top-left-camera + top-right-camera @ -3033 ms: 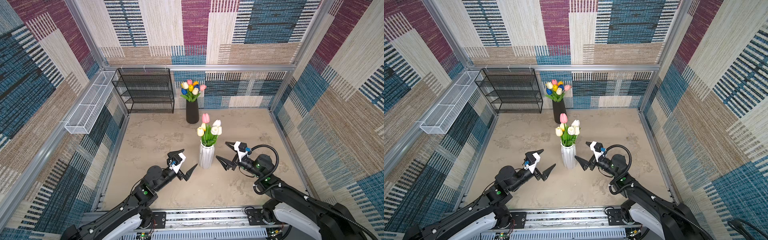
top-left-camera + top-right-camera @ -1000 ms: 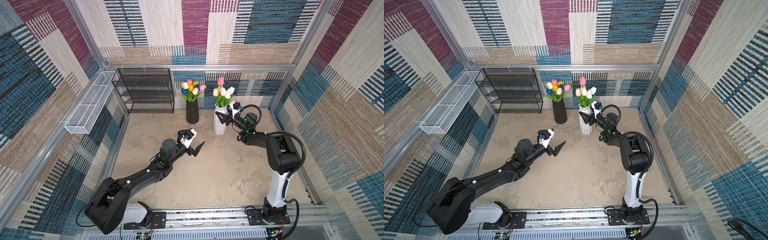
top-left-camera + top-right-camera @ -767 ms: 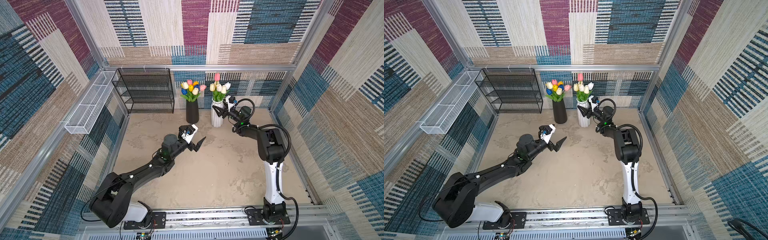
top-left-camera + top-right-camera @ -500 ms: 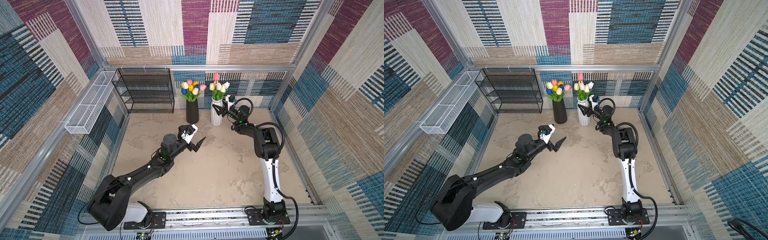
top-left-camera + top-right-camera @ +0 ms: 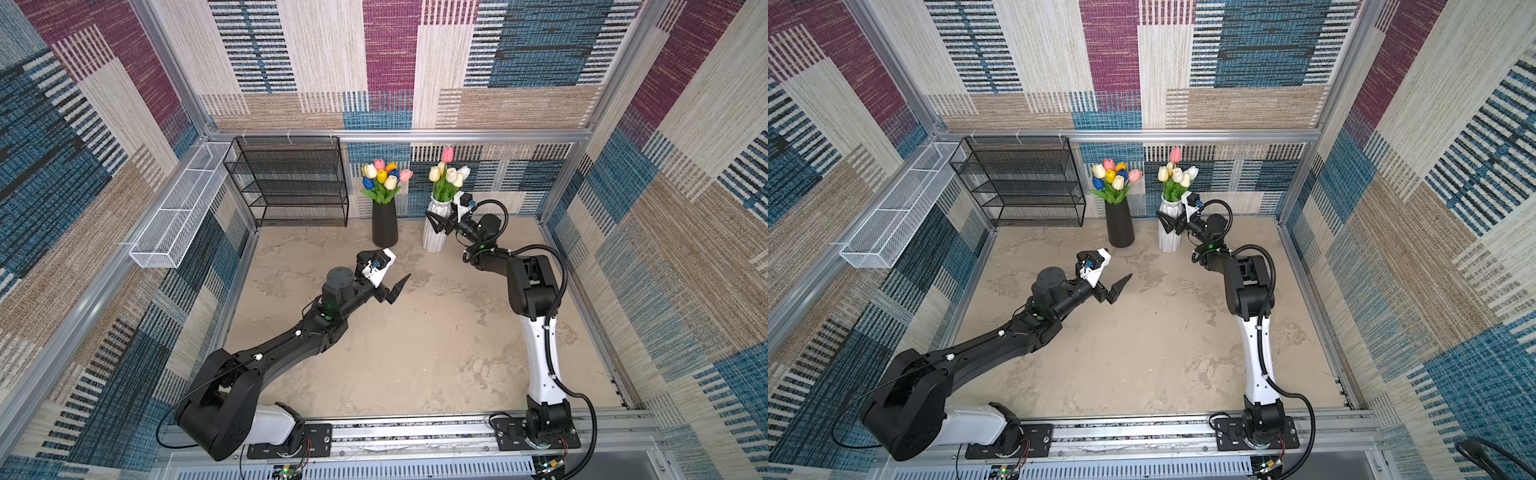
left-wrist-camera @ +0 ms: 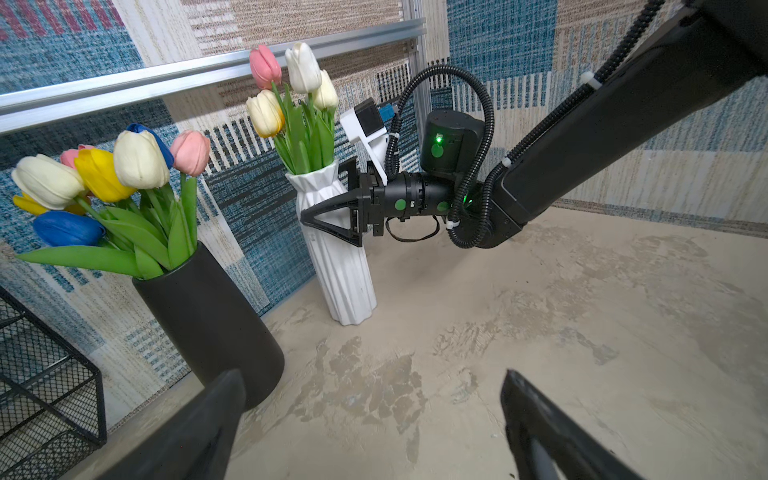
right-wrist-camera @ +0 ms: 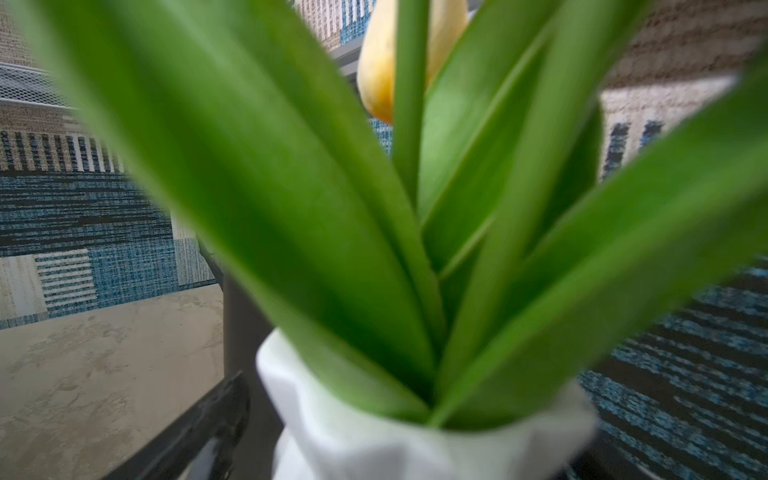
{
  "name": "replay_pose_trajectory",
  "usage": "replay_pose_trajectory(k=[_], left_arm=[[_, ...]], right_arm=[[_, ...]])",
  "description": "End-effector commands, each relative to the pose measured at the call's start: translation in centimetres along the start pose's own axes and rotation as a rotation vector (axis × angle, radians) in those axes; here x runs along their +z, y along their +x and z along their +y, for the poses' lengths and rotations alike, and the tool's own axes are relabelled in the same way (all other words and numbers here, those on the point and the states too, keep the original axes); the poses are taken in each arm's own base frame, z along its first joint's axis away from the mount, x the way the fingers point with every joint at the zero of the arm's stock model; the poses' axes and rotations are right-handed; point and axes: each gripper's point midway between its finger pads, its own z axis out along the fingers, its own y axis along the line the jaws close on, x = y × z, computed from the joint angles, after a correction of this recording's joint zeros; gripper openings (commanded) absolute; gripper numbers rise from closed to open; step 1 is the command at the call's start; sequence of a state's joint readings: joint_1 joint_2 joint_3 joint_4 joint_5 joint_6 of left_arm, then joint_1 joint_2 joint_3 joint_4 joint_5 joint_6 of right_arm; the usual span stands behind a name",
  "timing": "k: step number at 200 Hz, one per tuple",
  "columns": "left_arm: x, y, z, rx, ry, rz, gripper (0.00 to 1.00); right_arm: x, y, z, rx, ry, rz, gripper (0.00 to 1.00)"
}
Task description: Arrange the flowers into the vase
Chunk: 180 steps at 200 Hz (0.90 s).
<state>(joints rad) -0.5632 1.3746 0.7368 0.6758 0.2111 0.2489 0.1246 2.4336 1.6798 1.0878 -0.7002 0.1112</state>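
Flowers (image 5: 446, 176): all stand in two vases by back wall (image 5: 519, 174). None seen lying on table (image 5: 415, 353). Cream, white, pink ones in white vase (image 5: 432, 241). Mixed bunch (image 5: 384, 178) in black vase (image 5: 384, 230), just beside.

Right gripper (image 6: 324, 203): jaws either side of white vase neck. They sit loose.

Left gripper (image 6: 370, 376): wide open, holds nothing, over middle of table.

Likely step: back away from white vase. Jaws already fully open. Pull straight back, level, slow. Don't brush leaves (image 7: 291, 208). Don't bump vase: tall, thin, may tip.

no readable text, labels or numbers
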Motion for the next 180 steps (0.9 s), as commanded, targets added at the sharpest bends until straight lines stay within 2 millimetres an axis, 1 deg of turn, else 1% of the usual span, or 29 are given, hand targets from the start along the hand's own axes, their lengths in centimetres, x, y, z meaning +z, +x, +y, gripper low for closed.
replay_pose_trajectory(k=[1,12,19,21,27,59,73,81,87,94,99,102,106,108,111,118,119,128,134,139,147,154,164,180], left_arm=[[-0.1,-0.7,0.7,0.016,-0.024,-0.012,0.99],[-0.2,-0.5,1.1,0.004,-0.041,-0.002,0.99],[-0.3,-0.4,1.5,-0.002,-0.052,0.001,0.99],[-0.4,-0.3,1.6,-0.004,-0.055,0.002,0.99],[-0.5,-0.2,1.9,-0.009,-0.064,0.003,0.99],[-1.9,0.3,3.0,-0.031,-0.085,0.005,0.99],[-2.9,0.8,4.3,-0.049,-0.114,0.002,0.99],[-3.6,1.0,5.5,-0.066,-0.15,0.002,0.99],[-4.3,1.6,6.5,-0.08,-0.185,0.015,0.99],[-5.2,2.2,7.9,-0.093,-0.254,0.035,0.99],[-6.1,2.9,9.2,-0.105,-0.323,0.06,0.99],[-6.6,3.3,9.9,-0.112,-0.367,0.078,0.99],[-7.4,3.7,10.8,-0.12,-0.423,0.093,0.99],[-7.9,4.5,11.1,-0.131,-0.444,0.125,0.99],[-8.4,5.1,11.5,-0.138,-0.476,0.152,0.99],[-10.1,6.3,12.8,-0.152,-0.559,0.203,0.99],[-10.3,6.5,12.9,-0.155,-0.57,0.212,0.99],[-12.4,8.2,13.9,-0.18,-0.66,0.29,0.99],[-14.0,9.5,14.6,-0.202,-0.732,0.344,0.99],[-15.4,10.5,15.1,-0.227,-0.793,0.389,0.99],[-17.6,12.1,15.6,-0.274,-0.88,0.45,0.99],[-19.0,13.3,15.6,-0.305,-0.922,0.482,0.99],[-20.3,14.6,15.2,-0.294,-0.935,0.505,0.99],[-21.9,16.4,14.8,-0.243,-0.976,0.521,0.99]], right_arm=[[-0.6,-2.2,-0.1,-0.028,0.027,-0.046,1.0],[-1.0,-2.5,-0.3,-0.024,0.045,-0.041,1.0],[-1.1,-3.1,-0.5,-0.026,0.051,-0.039,1.0],[-1.3,-2.6,-0.4,-0.015,0.054,-0.024,1.0],[-1.7,-2.5,-0.5,-0.01,0.066,-0.014,1.0],[-3.8,-3.2,0.2,-0.039,0.108,0.019,1.0],[-4.8,-3.6,0.5,-0.054,0.141,0.04,1.0],[-5.5,-4.1,0.8,-0.06,0.158,0.048,1.0],[-6.0,-4.6,1.1,-0.059,0.175,0.057,1.0],[-6.8,-5.0,1.1,-0.049,0.217,0.074,1.0],[-7.3,-5.9,1.1,-0.044,0.251,0.081,1.0],[-7.7,-6.0,1.4,-0.041,0.265,0.089,1.0],[-8.3,-6.7,1.9,-0.046,0.281,0.09,1.0],[-8.6,-6.8,2.2,-0.05,0.286,0.093,1.0],[-9.1,-7.3,2.6,-0.061,0.296,0.091,1.0],[-10.4,-7.6,3.8,-0.078,0.328,0.097,1.0],[-10.6,-7.5,3.8,-0.077,0.34,0.101,1.0],[-12.4,-8.0,4.7,-0.09,0.435,0.104,1.0],[-14.1,-7.6,4.8,-0.076,0.534,0.124,1.0],[-15.2,-7.4,5.3,-0.065,0.601,0.136,1.0],[-17.1,-7.0,6.5,-0.066,0.673,0.152,1.0],[-18.6,-6.5,7.5,-0.077,0.732,0.172,1.0],[-20.2,-5.3,8.8,-0.104,0.786,0.229,1.0],[-23.0,-3.9,9.7,-0.119,0.871,0.3,1.0]])
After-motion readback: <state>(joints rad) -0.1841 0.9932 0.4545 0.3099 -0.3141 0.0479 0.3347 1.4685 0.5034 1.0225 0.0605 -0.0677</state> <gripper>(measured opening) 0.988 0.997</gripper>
